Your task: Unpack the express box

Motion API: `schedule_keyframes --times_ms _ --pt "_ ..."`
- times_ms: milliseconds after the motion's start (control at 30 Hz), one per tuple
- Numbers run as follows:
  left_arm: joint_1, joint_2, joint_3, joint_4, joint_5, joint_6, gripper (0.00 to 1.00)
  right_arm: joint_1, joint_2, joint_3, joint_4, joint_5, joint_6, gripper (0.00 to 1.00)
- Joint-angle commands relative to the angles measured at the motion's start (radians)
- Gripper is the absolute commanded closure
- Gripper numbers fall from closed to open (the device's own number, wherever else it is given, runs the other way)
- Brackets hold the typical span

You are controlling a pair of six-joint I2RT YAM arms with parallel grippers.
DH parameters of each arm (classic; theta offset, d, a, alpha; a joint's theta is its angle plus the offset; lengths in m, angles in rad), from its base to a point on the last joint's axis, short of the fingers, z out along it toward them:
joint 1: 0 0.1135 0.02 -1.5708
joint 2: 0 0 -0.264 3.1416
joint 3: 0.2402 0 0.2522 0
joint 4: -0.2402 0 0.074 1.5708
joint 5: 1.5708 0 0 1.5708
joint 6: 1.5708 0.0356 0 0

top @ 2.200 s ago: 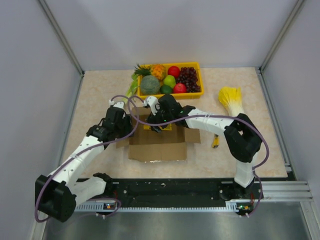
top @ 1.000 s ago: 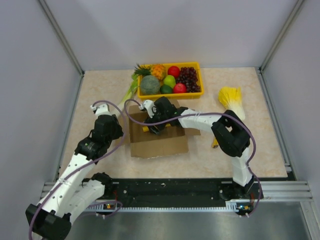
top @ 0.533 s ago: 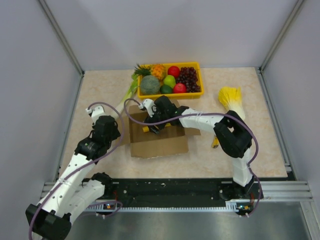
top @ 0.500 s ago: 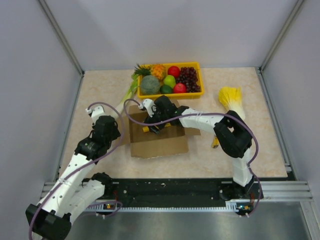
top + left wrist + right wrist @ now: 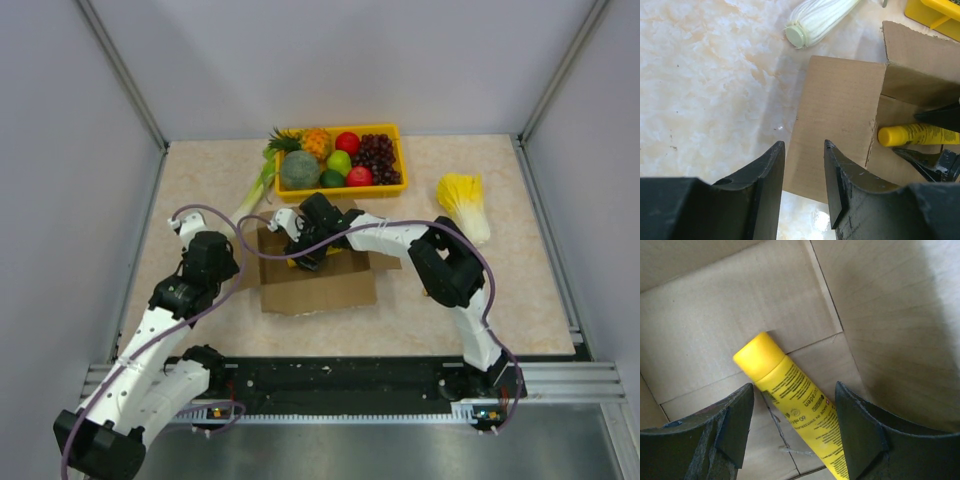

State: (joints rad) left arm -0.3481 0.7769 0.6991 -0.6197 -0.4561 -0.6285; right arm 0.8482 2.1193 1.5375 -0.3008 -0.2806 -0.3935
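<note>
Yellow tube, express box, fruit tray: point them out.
yellow tube [image 5: 800,405], right wrist view, on its printed body.
express box [image 5: 837,115], left wrist view, on its open flap.
fruit tray [image 5: 375,190], top external view, on its front wall.

express box [image 5: 320,288] | brown corrugated cardboard | top flaps folded open | upright, middle of table [image 5: 480,300]
</note>
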Motion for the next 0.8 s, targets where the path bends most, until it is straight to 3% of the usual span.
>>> schedule_keyframes --times_ms 0,100,200,233,333,400,767 --pt "0.014 -0.001 -0.007 0.028 0.016 0.006 0.58 0.006 0.021 0.047 -0.026 -0.011 -0.033 0.36" --pt "0.017 0.002 -0.007 0.031 0.025 0.006 0.58 0.008 0.036 0.055 -0.023 0.021 -0.021 0.38" --pt "0.020 -0.001 -0.006 0.029 0.025 0.009 0.58 0.009 0.037 0.059 -0.017 0.052 -0.004 0.51" --pt "0.020 -0.001 -0.007 0.029 0.025 0.009 0.58 0.011 0.034 0.058 -0.011 0.054 -0.002 0.60" --pt "0.021 -0.007 -0.006 0.029 0.023 0.009 0.59 0.012 0.010 0.041 0.005 0.063 0.008 0.74" --pt "0.021 -0.010 -0.007 0.029 0.023 0.009 0.59 0.015 -0.007 0.027 0.029 0.061 0.018 0.80" --pt "0.021 -0.024 -0.013 0.032 0.037 0.012 0.59 0.015 -0.154 -0.033 0.094 0.031 0.088 0.87"
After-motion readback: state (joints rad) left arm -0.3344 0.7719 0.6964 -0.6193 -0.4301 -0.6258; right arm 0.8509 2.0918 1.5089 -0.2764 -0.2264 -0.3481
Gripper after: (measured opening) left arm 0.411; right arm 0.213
